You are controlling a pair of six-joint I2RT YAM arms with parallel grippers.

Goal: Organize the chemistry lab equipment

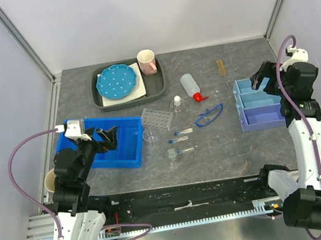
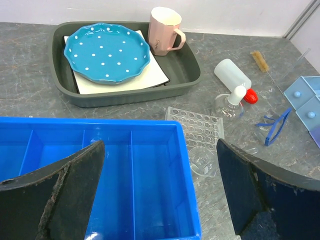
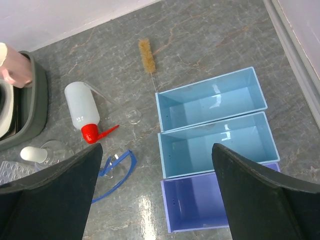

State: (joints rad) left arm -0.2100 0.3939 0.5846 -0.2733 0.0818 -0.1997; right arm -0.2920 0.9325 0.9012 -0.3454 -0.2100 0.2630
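The clear tube rack (image 1: 158, 119) lies mid-table with a clear beaker (image 1: 149, 137) at its near side. Three blue-capped tubes (image 1: 182, 135) and a small glass dish (image 1: 172, 153) lie nearer. A stoppered flask (image 1: 177, 103), the white red-nozzled squeeze bottle (image 1: 190, 86), blue goggles (image 1: 209, 115) and the thin brown stick (image 1: 221, 67) lie further right. My left gripper (image 1: 109, 136) is open and empty over the blue divided bin (image 1: 130, 153); its wrist view shows the rack (image 2: 196, 127) and beaker (image 2: 203, 161) beside the bin (image 2: 190, 165). My right gripper (image 1: 263, 75) is open and empty above three small trays (image 1: 261, 118).
A grey tray (image 1: 158, 89) at the back holds the blue dotted plate (image 1: 116, 82) and the pink-and-white mug (image 1: 146, 61). The right wrist view shows two light-blue trays (image 3: 212, 102) and a purple one (image 3: 200, 205), goggles (image 3: 117, 172) and bottle (image 3: 82, 107).
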